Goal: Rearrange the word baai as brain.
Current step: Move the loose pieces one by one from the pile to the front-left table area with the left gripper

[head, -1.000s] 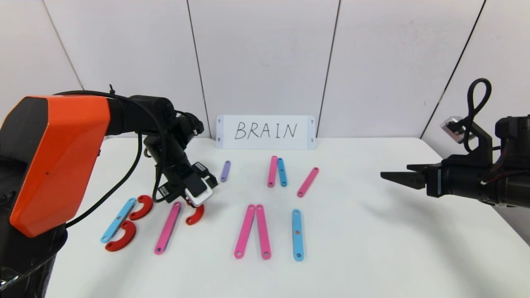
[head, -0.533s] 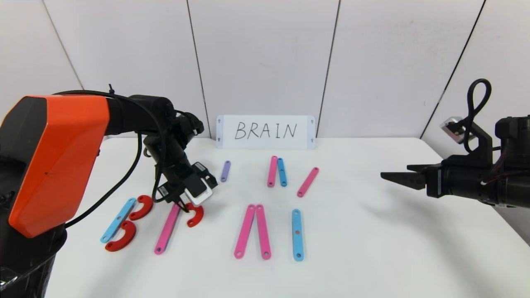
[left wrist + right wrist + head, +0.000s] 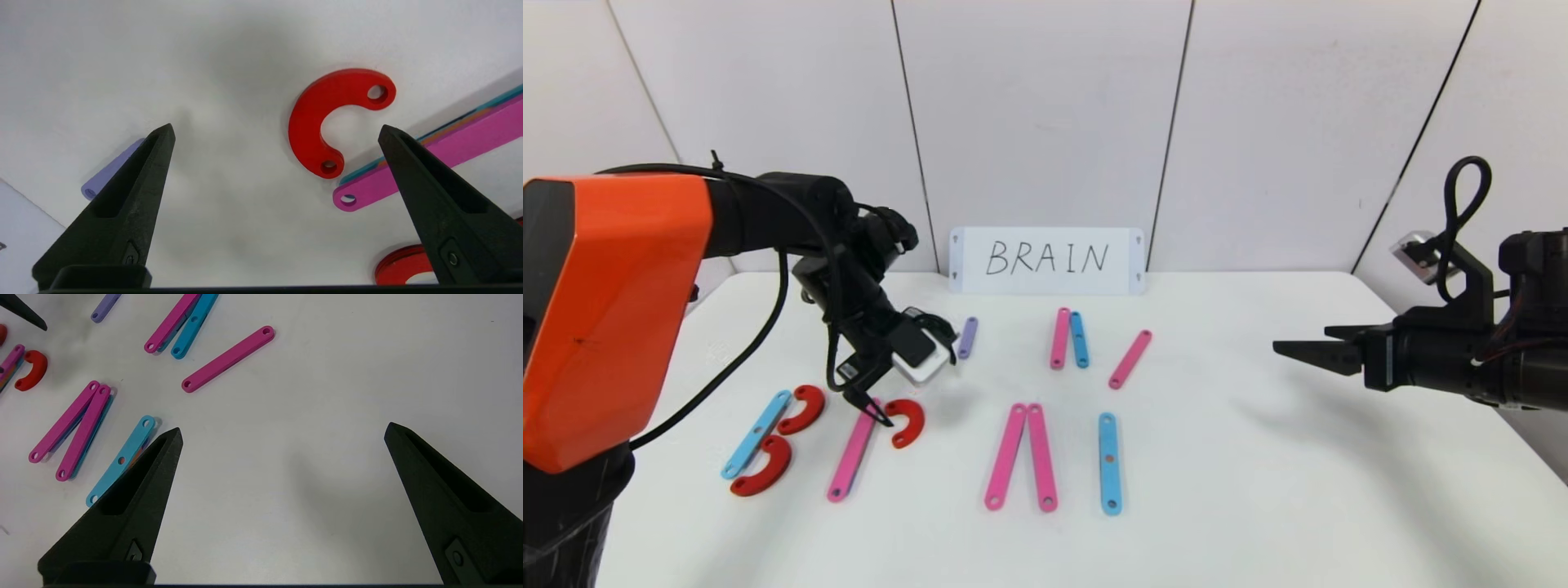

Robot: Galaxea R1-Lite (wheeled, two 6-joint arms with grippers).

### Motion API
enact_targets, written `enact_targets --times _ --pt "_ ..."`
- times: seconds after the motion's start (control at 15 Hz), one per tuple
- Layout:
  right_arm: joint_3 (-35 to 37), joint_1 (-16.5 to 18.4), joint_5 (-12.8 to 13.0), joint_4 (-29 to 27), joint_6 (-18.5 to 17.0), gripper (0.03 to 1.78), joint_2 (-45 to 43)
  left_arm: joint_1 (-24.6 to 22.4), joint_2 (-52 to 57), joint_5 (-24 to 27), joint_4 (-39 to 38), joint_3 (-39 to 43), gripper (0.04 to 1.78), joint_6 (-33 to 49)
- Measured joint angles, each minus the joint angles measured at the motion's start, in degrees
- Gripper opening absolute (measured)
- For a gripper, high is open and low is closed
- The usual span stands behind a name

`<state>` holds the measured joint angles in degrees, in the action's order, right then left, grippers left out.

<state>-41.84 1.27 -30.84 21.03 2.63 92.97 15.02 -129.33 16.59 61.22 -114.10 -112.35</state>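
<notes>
The left gripper [image 3: 876, 411] is hovering with its jaws spread wide over the red C-shaped plastic curve [image 3: 907, 422], which is lying flat on the white table [image 3: 1258, 490] just right of a long pink plastic bar [image 3: 853, 451] (its upper end nearly touching). The right gripper [image 3: 1294, 349] is hanging open at the far right, holding nothing.

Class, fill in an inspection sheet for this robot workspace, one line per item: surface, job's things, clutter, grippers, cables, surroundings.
Surface: white table, flat.
Job's things: plastic letter pieces lying flat; red curve beside pink bar; blue bar with two red curves; pink pair; blue bar; spare bars behind, one purple.
Clutter: nothing seen.
Grippers: left gripper open above the red curve, holding nothing; right gripper open, parked at the right.
Cables: black cable on left arm.
Surroundings: BRAIN card against white wall panels.
</notes>
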Motion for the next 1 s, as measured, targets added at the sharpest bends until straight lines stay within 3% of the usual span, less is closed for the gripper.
enact_targets --times 0.27,0.47,0.73,1.0 --pt "-0.79 1.1 -0.05 0.13 -0.62 1.73 -0.02 0.13 2.1 9.37 1.73 0.84 1.74 17.09" --pt "-0.24 1.26 0.09 3.36 -0.79 1.73 -0.07 0.27 2.73 17.83 2.26 0.82 1.74 28.11" --pt "0.59 1.18 0.09 4.3 -0.66 1.73 -0.33 1.51 2.73 17.6 -2.55 0.24 1.74 45.29" --pt "0.78 1.1 0.02 4.3 -0.66 1.73 -0.6 5.75 2.45 9.86 -11.69 0.22 1.74 71.8"
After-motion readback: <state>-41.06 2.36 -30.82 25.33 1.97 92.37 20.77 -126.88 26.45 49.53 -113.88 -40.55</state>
